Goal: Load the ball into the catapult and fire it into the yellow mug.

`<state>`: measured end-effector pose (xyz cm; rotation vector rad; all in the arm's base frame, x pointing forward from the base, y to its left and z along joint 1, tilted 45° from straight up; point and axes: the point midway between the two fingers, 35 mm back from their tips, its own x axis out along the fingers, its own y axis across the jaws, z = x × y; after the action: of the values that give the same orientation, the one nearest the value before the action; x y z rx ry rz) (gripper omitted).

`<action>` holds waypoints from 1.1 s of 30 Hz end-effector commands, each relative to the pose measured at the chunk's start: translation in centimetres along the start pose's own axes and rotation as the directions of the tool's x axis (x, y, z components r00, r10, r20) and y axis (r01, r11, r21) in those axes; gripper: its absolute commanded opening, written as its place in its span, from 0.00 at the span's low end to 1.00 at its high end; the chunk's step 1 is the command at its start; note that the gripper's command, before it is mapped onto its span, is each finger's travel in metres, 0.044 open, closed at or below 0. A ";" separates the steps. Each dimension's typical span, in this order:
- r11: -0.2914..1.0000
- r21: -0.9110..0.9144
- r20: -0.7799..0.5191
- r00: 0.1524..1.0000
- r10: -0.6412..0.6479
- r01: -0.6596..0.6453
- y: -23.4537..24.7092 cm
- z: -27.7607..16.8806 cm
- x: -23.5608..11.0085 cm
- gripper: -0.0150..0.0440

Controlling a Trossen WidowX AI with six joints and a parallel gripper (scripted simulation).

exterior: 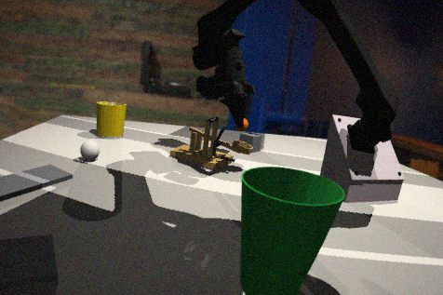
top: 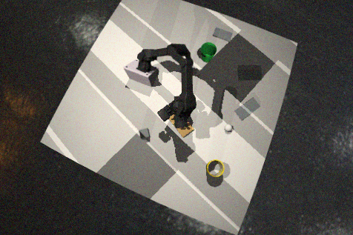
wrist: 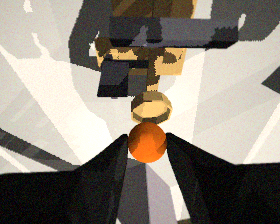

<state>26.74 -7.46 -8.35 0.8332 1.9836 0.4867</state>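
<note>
My gripper [exterior: 241, 122] [wrist: 146, 138] is shut on the orange ball [exterior: 243, 124] [wrist: 147, 145], held between the fingertips. The ball is above the catapult's cup end, a little higher than the cup. The wooden catapult [top: 185, 131] [exterior: 219, 163] stands under the gripper; in the top view the arm covers much of it. Its round cup [exterior: 243, 146] [wrist: 151, 109] is empty and lies just ahead of the ball in the wrist view. The yellow mug [top: 215, 168] [exterior: 111, 120] stands upright, away from the arm's base and beyond the catapult.
A green cup [top: 208, 52] [exterior: 290, 236] stands at the side. A white ball [top: 228, 128] [exterior: 89, 151] lies between the catapult and the flat grey plates [top: 247, 108] [exterior: 37, 180]. A small grey block [top: 144, 134] [exterior: 252, 141] is on the catapult's other side. The arm's base block [top: 140, 73] [exterior: 372, 190] is pale.
</note>
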 end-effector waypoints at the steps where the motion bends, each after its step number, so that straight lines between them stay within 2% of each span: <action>1: 0.999 0.037 -0.036 0.999 0.012 -0.011 -0.9 -0.9 0.8 0.25; 21: 0.999 0.036 -0.037 0.999 0.014 -0.012 -0.9 -0.1 3.6 0.25; 28: 1.000 0.026 -0.031 1.000 0.005 -0.004 -0.8 -0.1 3.1 0.25; 33: 1.000 0.026 -0.031 1.000 0.005 -0.004 -0.8 -0.1 3.1 0.48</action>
<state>25.24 -5.75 -10.67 0.8526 2.0206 0.4802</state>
